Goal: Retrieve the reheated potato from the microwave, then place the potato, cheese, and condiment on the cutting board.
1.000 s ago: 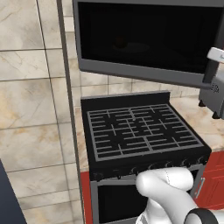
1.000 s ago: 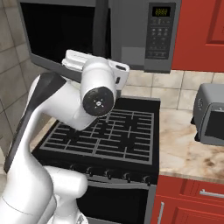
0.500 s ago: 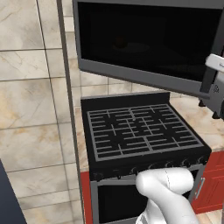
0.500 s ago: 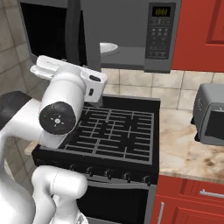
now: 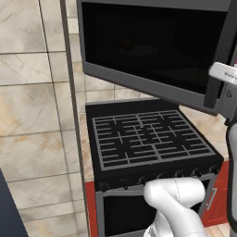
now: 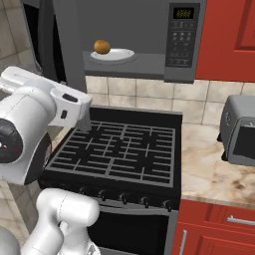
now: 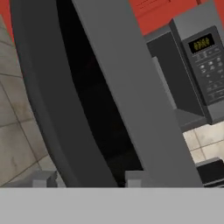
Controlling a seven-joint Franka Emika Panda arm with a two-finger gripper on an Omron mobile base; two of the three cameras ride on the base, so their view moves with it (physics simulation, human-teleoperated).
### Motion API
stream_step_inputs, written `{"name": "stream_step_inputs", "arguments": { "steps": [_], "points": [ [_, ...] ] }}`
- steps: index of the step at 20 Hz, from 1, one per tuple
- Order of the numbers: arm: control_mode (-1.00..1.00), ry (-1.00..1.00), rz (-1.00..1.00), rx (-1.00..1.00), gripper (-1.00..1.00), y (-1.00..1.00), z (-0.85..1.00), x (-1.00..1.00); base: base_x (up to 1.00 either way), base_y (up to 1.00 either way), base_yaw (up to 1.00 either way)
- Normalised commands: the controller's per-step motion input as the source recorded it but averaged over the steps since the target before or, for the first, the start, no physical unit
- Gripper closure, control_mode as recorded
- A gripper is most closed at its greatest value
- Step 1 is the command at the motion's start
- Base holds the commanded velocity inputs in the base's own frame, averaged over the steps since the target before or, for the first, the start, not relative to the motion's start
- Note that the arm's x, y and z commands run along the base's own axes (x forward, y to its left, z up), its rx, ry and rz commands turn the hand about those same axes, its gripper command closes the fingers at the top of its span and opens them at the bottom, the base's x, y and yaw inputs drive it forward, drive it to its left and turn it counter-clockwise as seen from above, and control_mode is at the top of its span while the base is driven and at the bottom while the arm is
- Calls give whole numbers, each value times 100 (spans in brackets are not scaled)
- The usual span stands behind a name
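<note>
Overhead, the microwave (image 6: 149, 45) hangs open above the stove (image 6: 117, 149); gripper (image 7: 87, 179) seemingly straddles its door.

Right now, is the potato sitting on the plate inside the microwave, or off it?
Touching. The right base view shows the potato resting on the left part of the white plate inside the open microwave, with no gap beneath it.
</note>
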Motion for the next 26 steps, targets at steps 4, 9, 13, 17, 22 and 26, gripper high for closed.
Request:
{"name": "stream_step_inputs", "arguments": {
  "steps": [4,9,13,17,22,26],
  "points": [
    [-100,12,-3,7,100,23,0,-54,0,0,0],
    [-100,4,-1,12,-100,24,0,-46,0,0,0],
    [-100,2,-4,19,-100,9,0,-25,0,0,0],
    [-100,2,-11,21,-100,-31,8,-28,0,0,0],
    [-100,9,-11,24,-100,-59,15,-9,0,0,0],
    [-100,16,-5,26,-100,-62,14,0,0,0,0]
  ]
}}
